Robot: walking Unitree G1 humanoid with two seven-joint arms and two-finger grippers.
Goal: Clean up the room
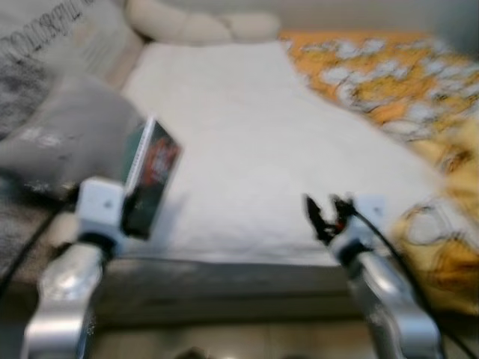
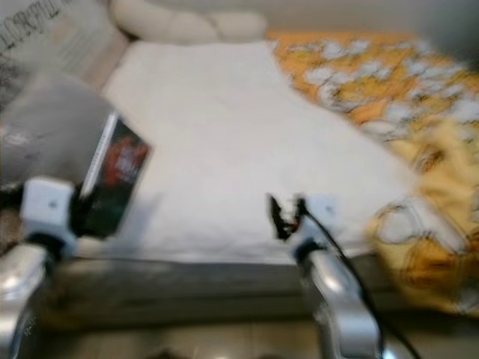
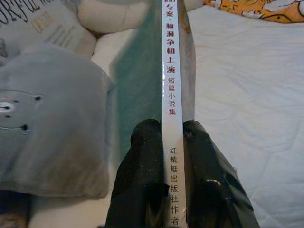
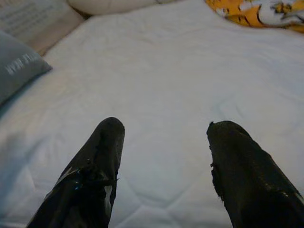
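— Where do we stand in the tidy-up? We have a thin paperback book (image 3: 172,71) clamped spine-up in the left gripper (image 3: 173,156), its two black fingers pressed against either cover. It is held up over the near left edge of the bed (image 1: 247,149), clear of the sheet. We judge the pick-up done and the carry under way.

— And the other arm? Our right gripper (image 4: 164,161) hovers over the near edge of the bed with its jaws wide and nothing between them.

— What does the next move ask of us? Where the book belongs is not in sight, so we would need to find a shelf or table first and keep the squeeze firm; a slim glossy cover could slip.

— What surrounds us? A white quilted sheet, soft and faintly stitched; a rounded grey cushion (image 3: 52,118) just beside the book; cream pillows (image 1: 202,22) at the head; an orange cartoon-print blanket (image 1: 389,75) rumpled along the right side.
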